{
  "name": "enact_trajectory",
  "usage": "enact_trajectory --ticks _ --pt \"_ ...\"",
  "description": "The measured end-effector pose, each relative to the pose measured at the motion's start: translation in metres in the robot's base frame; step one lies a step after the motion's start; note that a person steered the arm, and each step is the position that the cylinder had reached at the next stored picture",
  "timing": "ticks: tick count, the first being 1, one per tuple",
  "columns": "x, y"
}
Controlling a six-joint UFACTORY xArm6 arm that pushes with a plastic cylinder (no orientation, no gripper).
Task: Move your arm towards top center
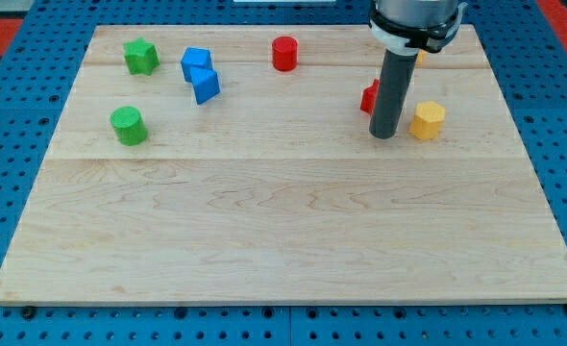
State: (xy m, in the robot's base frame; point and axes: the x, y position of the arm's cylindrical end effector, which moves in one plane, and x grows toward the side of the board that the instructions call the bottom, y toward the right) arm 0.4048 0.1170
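One tip (384, 135) sits just beside yellow block (427, 120)

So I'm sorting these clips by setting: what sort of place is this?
Likely a robotics lab bench: a wooden board lies on a blue pegboard, small coloured blocks such as the red cylinder are scattered on it, and my tip rests beside the yellow block.

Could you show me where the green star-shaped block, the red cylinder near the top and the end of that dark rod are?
green star-shaped block (141, 56), camera view, its top face.
red cylinder block (283, 53), camera view, its front side.
my tip (384, 135), camera view, the dark rod's lowest end, beside the yellow block (427, 120).
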Motion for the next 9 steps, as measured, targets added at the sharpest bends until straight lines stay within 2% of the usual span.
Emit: enact_trajectory --ticks 3,5,6,7,9 --pt "0.0 -0.005" --pt "-0.005 -0.095" --pt "-0.032 -0.11" --pt "-0.081 -0.111" --pt "-0.095 0.016"
